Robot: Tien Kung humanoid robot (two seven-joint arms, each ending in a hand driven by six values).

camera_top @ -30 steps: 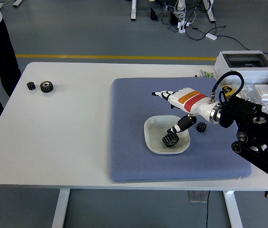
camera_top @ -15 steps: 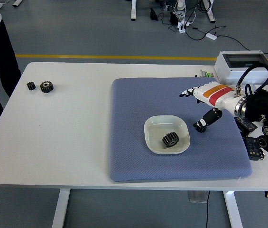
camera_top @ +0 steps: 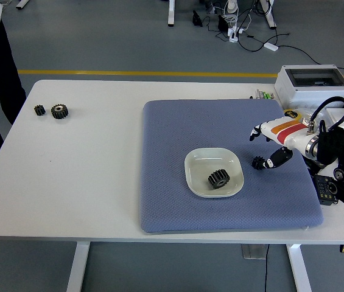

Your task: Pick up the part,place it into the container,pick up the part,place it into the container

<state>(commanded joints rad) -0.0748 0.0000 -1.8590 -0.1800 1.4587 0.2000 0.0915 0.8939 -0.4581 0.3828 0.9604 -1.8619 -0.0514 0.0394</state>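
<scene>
We can read no writing here. Our right hand point(camera_top: 268, 146) hangs low over the blue mat point(camera_top: 178, 128), fingers spread apart, thumb by a small gear point(camera_top: 257, 162).

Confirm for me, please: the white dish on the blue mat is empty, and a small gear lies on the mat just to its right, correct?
Not quite. The head view shows the white dish holding one black gear. The rest stands: the dish is on the blue mat, and a small gear lies on the mat to its right.
</scene>
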